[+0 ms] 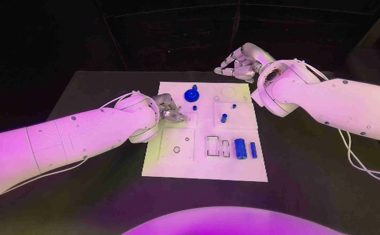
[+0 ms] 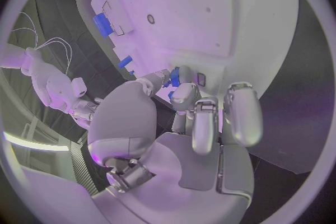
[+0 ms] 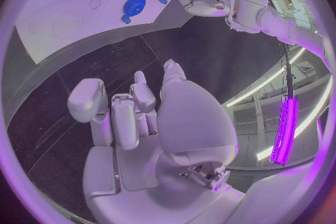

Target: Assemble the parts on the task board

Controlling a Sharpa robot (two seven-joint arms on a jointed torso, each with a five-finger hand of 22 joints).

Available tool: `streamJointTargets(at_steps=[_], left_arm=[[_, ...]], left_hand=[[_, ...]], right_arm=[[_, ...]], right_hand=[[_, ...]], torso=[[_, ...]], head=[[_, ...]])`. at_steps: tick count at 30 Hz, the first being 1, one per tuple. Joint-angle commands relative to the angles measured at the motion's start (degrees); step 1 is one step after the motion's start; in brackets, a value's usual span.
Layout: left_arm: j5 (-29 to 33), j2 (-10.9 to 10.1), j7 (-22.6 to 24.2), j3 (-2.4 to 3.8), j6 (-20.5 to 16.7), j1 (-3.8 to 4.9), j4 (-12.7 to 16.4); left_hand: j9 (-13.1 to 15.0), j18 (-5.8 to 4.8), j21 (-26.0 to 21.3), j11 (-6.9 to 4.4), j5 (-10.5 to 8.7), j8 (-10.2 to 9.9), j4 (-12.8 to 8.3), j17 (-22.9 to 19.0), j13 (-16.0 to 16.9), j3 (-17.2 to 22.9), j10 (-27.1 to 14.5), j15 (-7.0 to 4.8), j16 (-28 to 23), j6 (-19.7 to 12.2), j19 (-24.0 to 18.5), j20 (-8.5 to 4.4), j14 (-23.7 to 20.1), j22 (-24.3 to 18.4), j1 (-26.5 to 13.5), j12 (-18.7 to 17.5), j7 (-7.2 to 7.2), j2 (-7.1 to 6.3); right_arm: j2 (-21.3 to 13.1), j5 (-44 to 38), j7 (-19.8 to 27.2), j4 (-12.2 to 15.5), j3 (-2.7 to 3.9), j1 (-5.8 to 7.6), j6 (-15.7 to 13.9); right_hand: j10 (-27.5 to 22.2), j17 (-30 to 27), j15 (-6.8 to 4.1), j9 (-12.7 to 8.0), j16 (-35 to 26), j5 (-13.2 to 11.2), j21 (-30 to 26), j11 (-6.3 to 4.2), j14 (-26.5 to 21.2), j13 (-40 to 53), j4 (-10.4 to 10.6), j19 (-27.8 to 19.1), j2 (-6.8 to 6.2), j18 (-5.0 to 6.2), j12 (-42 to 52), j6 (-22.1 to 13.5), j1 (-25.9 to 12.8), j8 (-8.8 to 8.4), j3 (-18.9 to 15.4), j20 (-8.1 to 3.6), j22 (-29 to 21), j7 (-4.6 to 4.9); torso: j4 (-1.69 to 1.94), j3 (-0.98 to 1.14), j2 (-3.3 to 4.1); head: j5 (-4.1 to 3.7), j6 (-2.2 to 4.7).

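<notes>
**Left hand works a small blue part at the board's left edge**

The risk here is a dropped or tilted part: the left hand (image 1: 168, 113) seems to pinch a small blue part (image 2: 174, 76) at its fingers' tips, and a slip would send it onto the task board (image 1: 207, 170). The grip itself is partly hidden. The right hand (image 1: 240, 63) hovers beyond the board's far right corner, fingers curled in, holding nothing, well apart from the blue gear (image 1: 191, 95) and the cylinder (image 1: 240, 149) lying near the right.
</notes>
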Motion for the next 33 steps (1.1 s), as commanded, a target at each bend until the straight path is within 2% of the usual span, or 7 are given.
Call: streamJointTargets(at_steps=[1, 7, 15, 19, 23, 28, 33], left_arm=[[-0.1, 0.1, 0.1, 0.02, -1.0, 0.04, 0.0], [0.0, 0.0, 0.2, 0.03, -1.3, 0.04, -0.1], [0.0, -0.1, 0.2, 0.03, -1.2, 0.04, -0.1], [0.5, -0.2, 0.2, 0.03, -1.2, 0.04, 0.0], [0.7, -0.2, 0.3, 0.03, -1.1, 0.04, -0.1], [0.8, -0.2, 0.4, 0.03, -1.2, 0.04, -0.1], [0.9, -0.2, 0.6, 0.04, -1.6, 0.04, -0.1]], left_hand=[[-0.1, -0.34, 0.2, -0.01, -0.04, -0.4, 0.4, 15.1, 0.1, -0.8, 0.1, -0.44, 0.2, 0.3, 1.0, -0.30, 6.0, 4.8, -0.6, 0.4, 0.16, 0.06], [-0.2, -0.37, 0.3, -0.01, -0.02, -0.5, 1.4, 15.1, 0.2, -1.8, 0.2, -0.44, 0.2, 0.4, 1.1, -0.31, 6.0, 4.9, -0.8, 0.5, 0.15, 0.10], [-0.3, -0.38, 0.4, -0.01, -0.02, -0.5, 2.0, 15.1, 0.3, -2.7, 0.2, -0.45, 0.2, 0.5, 1.1, -0.32, 6.0, 5.0, -0.9, 0.6, 0.15, -0.17], [-0.4, -0.38, 0.3, -0.01, 0.00, -0.6, 2.6, 15.1, 0.3, -3.3, 0.2, -0.44, 0.2, 0.6, 1.1, -0.31, 6.0, 5.0, -1.1, 0.6, 0.15, -0.20], [-0.4, -0.40, 0.4, -0.01, -0.01, -0.6, 2.8, 15.1, 0.4, -3.7, 0.2, -0.44, 0.2, 0.6, 1.2, -0.31, 6.0, 5.1, -1.1, 0.7, 0.14, -0.33], [-0.5, -0.40, 0.4, 0.00, -0.01, -0.6, 3.3, 15.1, 0.4, -4.4, 0.2, -0.44, 0.2, 0.6, 1.2, -0.31, 6.0, 5.1, -1.1, 0.7, 0.15, -0.48], [-0.6, -0.40, 0.3, 0.03, -0.05, -0.7, 4.6, 15.1, 0.4, -6.3, 0.2, -0.41, 0.2, 0.8, 1.2, -0.29, 6.0, 5.1, -1.5, 0.8, 0.18, -0.70]], right_arm=[[0.1, 0.0, 0.0, 0.0, 0.05, 0.14, -0.1], [0.1, 0.0, -0.1, -0.1, 0.05, 0.14, 0.0], [0.2, 0.0, -0.1, -0.2, 0.05, 0.14, 0.2], [0.2, 0.0, -0.1, -0.4, 0.05, 0.14, 0.3], [0.2, 0.1, -0.1, -0.5, 0.05, 0.14, 0.3], [0.3, 0.2, -0.1, -0.6, 0.05, 0.13, 0.4], [0.3, 0.2, -0.1, -0.6, 0.05, 0.13, 0.4]], right_hand=[[-0.1, 3.8, -0.42, -0.1, -0.2, 0.3, -0.2, -0.20, 3.5, 0.1, 0.1, 0.0, 0.16, 0.31, 0.1, 0.0, 0.5, 0.34, -0.3, -0.12, 0.0, 0.05], [-0.1, 3.8, -0.42, -0.1, -0.2, 0.3, -0.2, -0.21, 3.5, 0.1, 0.1, 0.0, 0.16, 0.32, 0.1, 0.0, 0.5, 0.37, -0.4, -0.12, 0.0, 0.04], [-0.1, 3.8, -0.43, 0.0, -0.2, 0.3, -0.2, -0.21, 3.5, 0.0, 0.1, 0.0, 0.16, 0.32, 0.1, 0.1, 0.5, 0.38, -0.4, -0.12, 0.0, 0.03], [-0.1, 3.8, -0.43, 0.0, -0.2, 0.3, -0.2, -0.21, 3.5, 0.0, 0.1, 0.0, 0.16, 0.32, 0.1, 0.1, 0.5, 0.38, -0.4, -0.12, 0.0, 0.03], [-0.2, 3.7, -0.43, 0.0, -0.3, 0.3, -0.2, -0.21, 3.5, 0.0, 0.1, 0.0, 0.18, 0.32, 0.0, 0.1, 0.5, 0.40, -0.4, -0.12, 0.0, 0.03], [-0.1, 3.8, -0.43, 0.0, -0.2, 0.3, -0.2, -0.22, 3.5, 0.1, 0.1, 0.0, 0.18, 0.31, 0.1, 0.1, 0.5, 0.42, -0.4, -0.12, 0.0, 0.02], [-0.1, 3.8, -0.43, 0.0, -0.2, 0.3, -0.2, -0.22, 3.5, 0.1, 0.1, 0.0, 0.18, 0.31, 0.1, 0.1, 0.5, 0.42, -0.4, -0.12, 0.0, 0.02]], torso=[[0.01, 0.00, -0.01], [-0.05, 0.00, 0.03], [0.04, -0.01, 0.01], [0.13, -0.06, 0.04], [-0.04, 0.04, -0.01], [-0.01, 0.00, 0.00], [0.03, 0.03, 0.00]], head=[[0.01, 0.00], [-0.03, 0.00], [-0.13, -0.06], [-0.44, 0.03], [-0.31, -0.05], [-0.25, -0.07], [-0.25, -0.08]])
